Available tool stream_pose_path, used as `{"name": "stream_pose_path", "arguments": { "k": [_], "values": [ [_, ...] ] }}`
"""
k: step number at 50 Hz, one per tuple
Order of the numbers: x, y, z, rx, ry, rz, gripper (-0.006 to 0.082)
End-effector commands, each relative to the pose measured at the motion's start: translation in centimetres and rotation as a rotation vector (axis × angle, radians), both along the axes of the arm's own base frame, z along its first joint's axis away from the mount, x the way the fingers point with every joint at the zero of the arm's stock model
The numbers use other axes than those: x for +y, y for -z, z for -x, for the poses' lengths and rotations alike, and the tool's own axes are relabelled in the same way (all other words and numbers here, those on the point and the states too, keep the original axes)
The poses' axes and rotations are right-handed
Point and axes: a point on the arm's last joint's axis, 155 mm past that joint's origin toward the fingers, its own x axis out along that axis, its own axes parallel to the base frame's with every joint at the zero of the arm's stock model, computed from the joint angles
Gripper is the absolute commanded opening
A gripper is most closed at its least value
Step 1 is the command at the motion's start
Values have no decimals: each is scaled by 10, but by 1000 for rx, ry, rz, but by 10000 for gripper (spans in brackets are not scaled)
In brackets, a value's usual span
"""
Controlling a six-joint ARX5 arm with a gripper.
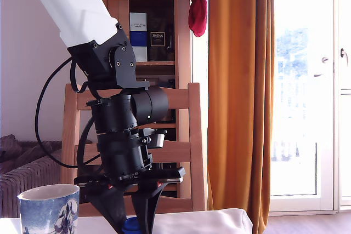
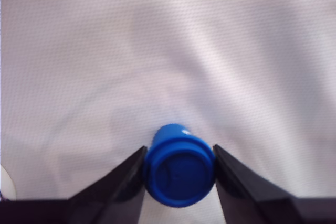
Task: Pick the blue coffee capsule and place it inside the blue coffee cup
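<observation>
- Currently the tool [image 2: 179, 174] is clenched on the blue coffee capsule [image 2: 179, 174], low over the white-clothed worktop [image 2: 168, 51].
- Grip sits on the rounded body; capsule could pop out or twist on lift.
- Blue coffee cup [image 1: 48, 207] is at the exterior view's left; low transit risks clipping its rim.

Blue coffee cup [image 1: 49, 207] stands at lower left of the exterior view; white cloth [image 2: 168, 51] elsewhere lies unobstructed.

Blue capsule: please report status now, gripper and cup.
Gripper shut on blue capsule, low over white cloth. Blue coffee cup at exterior view's left, apart. Nothing between.
</observation>
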Motion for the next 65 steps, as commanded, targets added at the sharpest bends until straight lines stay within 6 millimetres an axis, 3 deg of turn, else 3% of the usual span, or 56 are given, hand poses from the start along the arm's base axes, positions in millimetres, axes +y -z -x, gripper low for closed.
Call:
{"name": "stream_pose_path", "arguments": {
  "k": [1,13,30,39,65],
  "values": [
    [-1,2,1,1,8,-4,121],
    [2,-12,3,2,8,-5,121],
    [-1,-77,-6,-98,10,55,122],
    [25,-91,-13,-131,-7,-13,122],
    [100,-87,-31,-88,-117,-122,122]
  ]
}}
